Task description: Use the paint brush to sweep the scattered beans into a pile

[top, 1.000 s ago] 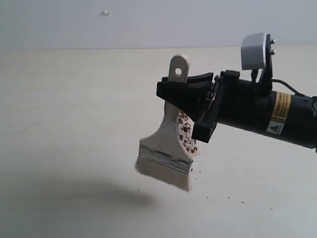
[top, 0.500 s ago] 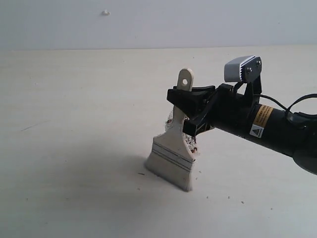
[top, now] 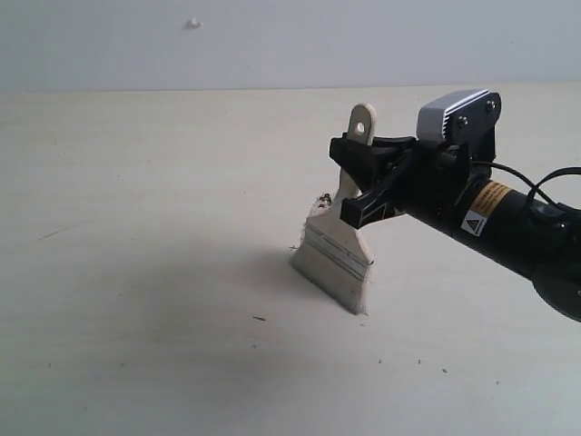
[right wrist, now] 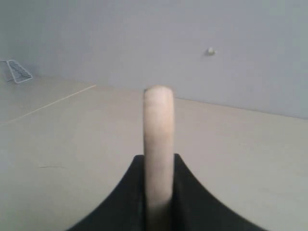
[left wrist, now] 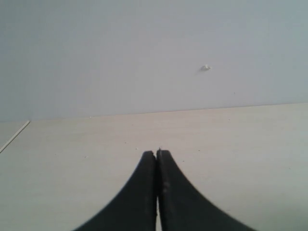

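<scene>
My right gripper (top: 357, 174) is shut on the pale wooden handle of the paint brush (top: 338, 257). The brush stands tilted, with its off-white bristles (top: 338, 286) pressed onto the table. In the right wrist view the handle (right wrist: 159, 125) rises between the black jaws of the right gripper (right wrist: 159, 159). Only a few reddish-brown beans (top: 323, 199) peek out past the brush's far edge; the pile is hidden behind the brush. My left gripper (left wrist: 157, 153) shows only in its wrist view, shut and empty above bare table.
Tiny dark specks lie on the pale table in front of the brush (top: 259, 318) and at the lower right (top: 419, 361). A grey wall (top: 272, 45) with a small white bump (top: 193, 23) bounds the far side. A white wire object (right wrist: 17, 72) stands far off.
The brush has come down from the air onto the table and slid right and away. The bean clump that showed beside the handle is now almost wholly covered by the brush.
</scene>
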`<act>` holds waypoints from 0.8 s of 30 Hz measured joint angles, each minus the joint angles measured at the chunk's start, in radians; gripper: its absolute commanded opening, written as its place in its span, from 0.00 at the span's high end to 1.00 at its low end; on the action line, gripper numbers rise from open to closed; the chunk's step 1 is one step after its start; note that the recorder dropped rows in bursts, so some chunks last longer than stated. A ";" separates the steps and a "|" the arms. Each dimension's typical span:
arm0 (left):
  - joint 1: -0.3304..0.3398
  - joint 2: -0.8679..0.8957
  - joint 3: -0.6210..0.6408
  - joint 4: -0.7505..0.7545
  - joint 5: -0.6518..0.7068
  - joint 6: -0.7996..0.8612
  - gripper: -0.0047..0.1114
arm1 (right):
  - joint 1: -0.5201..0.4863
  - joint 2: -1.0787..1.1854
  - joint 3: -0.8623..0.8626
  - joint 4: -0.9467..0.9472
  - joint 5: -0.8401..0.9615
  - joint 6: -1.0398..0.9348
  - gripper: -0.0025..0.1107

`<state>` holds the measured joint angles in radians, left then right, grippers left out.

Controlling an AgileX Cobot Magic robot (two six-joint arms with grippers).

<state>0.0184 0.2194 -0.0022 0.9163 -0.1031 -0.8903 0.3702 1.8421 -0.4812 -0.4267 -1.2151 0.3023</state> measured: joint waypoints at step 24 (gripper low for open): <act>0.000 0.000 0.000 0.000 0.000 0.000 0.96 | 0.000 -0.198 0.002 -0.088 0.060 0.108 0.98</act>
<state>0.0184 0.2194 -0.0022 0.9163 -0.1031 -0.8903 0.3702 1.6443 -0.4794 -0.5152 -1.1552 0.4108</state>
